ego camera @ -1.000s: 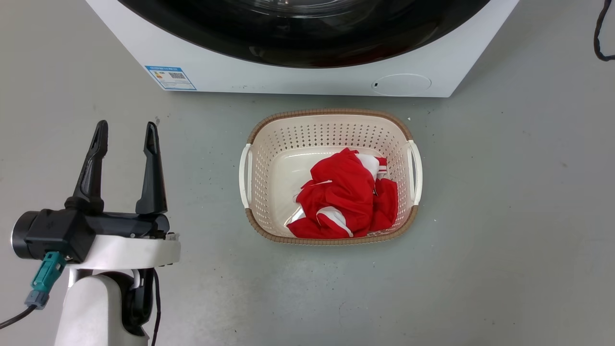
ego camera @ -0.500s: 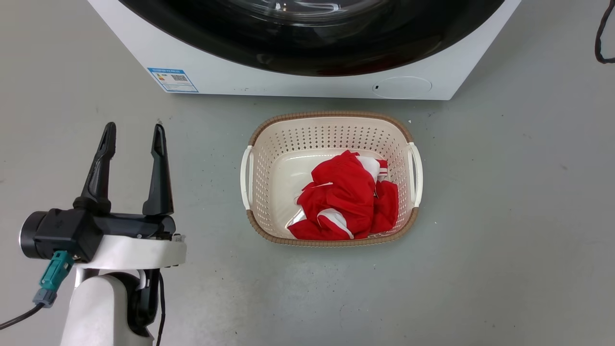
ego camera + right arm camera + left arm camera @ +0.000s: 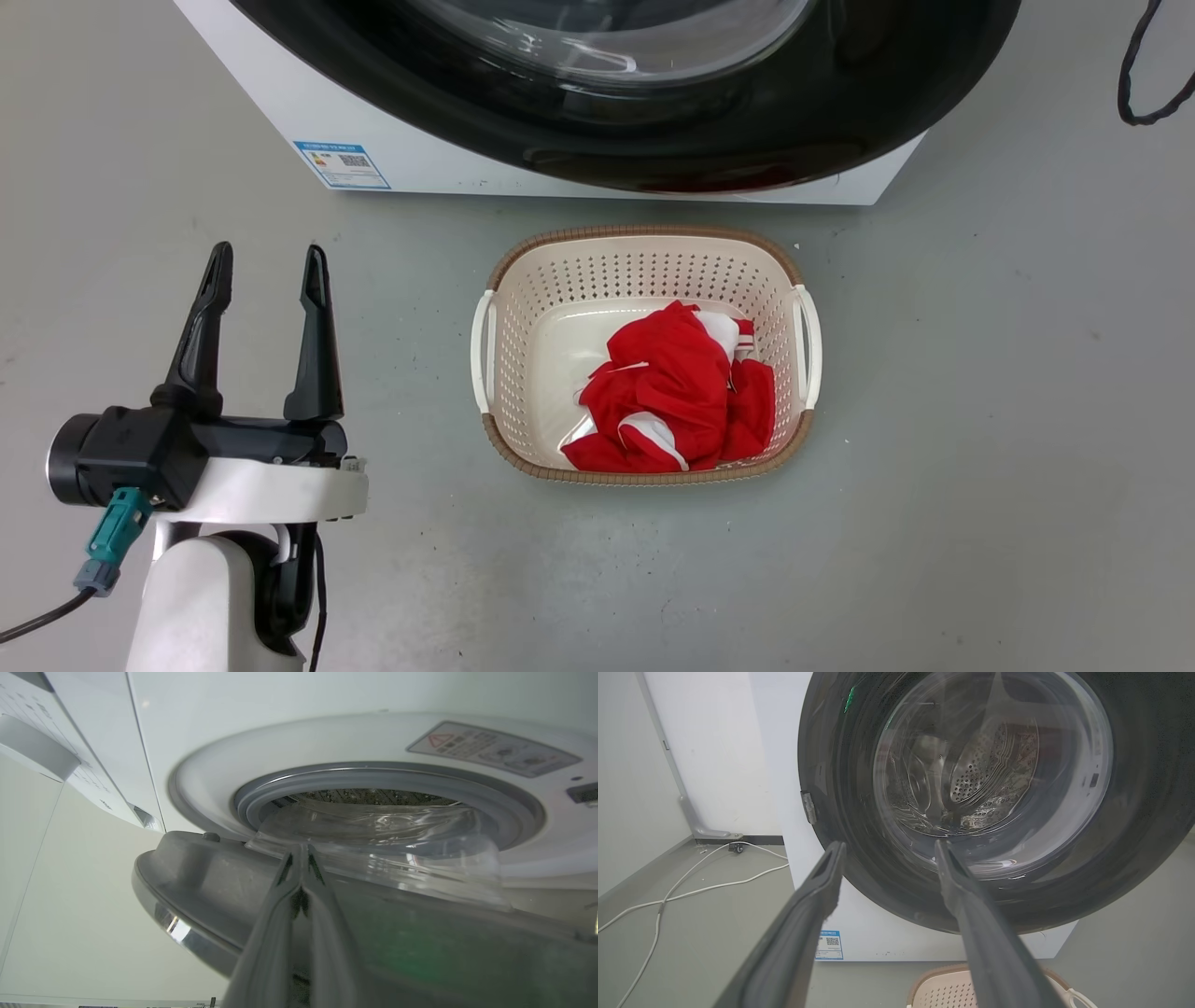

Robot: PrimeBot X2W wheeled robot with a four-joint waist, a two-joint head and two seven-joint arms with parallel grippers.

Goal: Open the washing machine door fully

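We count one washing machine door point(image 3: 747, 140), swung farther out, beyond our wide left claw point(image 3: 269, 252); right claw point(image 3: 302, 848) narrow.

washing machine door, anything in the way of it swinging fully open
Nothing visibly blocks it. The washing machine door is ajar, the shut right gripper at its inner side. The basket sits on the floor, apparently below the door's lower edge. The open left gripper hovers near the hinge side and might crowd the swing.
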